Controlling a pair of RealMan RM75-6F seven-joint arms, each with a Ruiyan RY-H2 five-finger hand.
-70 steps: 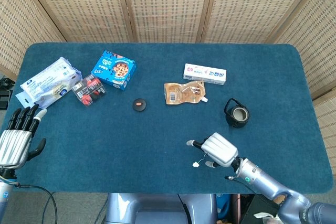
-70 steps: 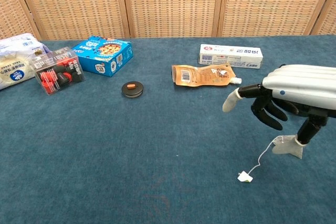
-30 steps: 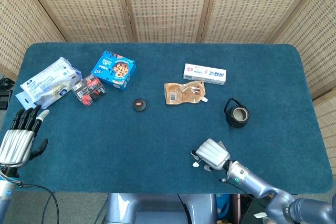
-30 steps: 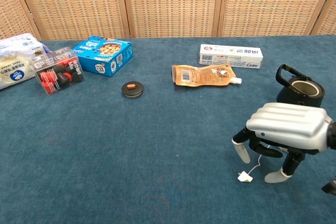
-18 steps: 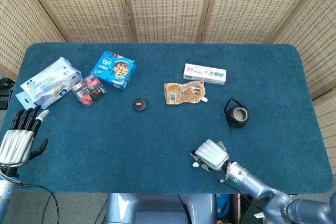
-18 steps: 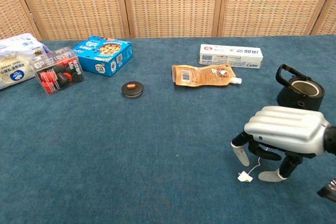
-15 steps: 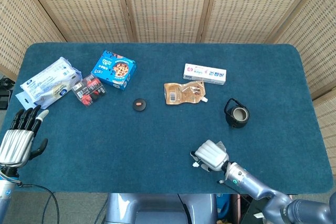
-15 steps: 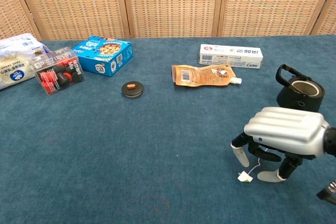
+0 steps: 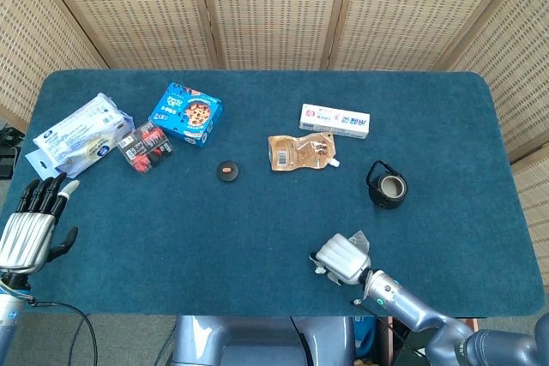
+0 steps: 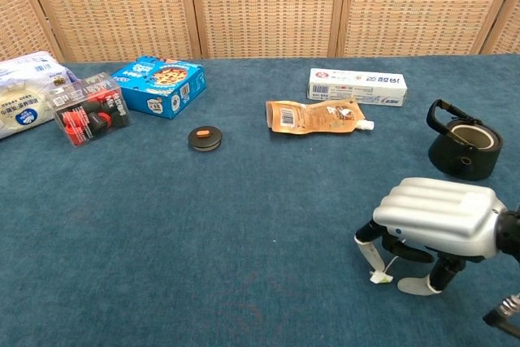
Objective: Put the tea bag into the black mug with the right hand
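Since a moment ago, the silver right hand (image 9: 342,257) has slid nearer the table's front edge, covering the small white tea bag; the left hand (image 9: 24,233) rests with fingers apart. From the chest, fingertips (image 10: 374,257) touch the tag (image 10: 379,277); whether it is gripped is unclear. The black mug (image 10: 465,145) stands well apart.

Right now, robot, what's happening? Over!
Right hand down over tea bag, grip unclear. Left hand open, idle. Black mug upright, path clear.
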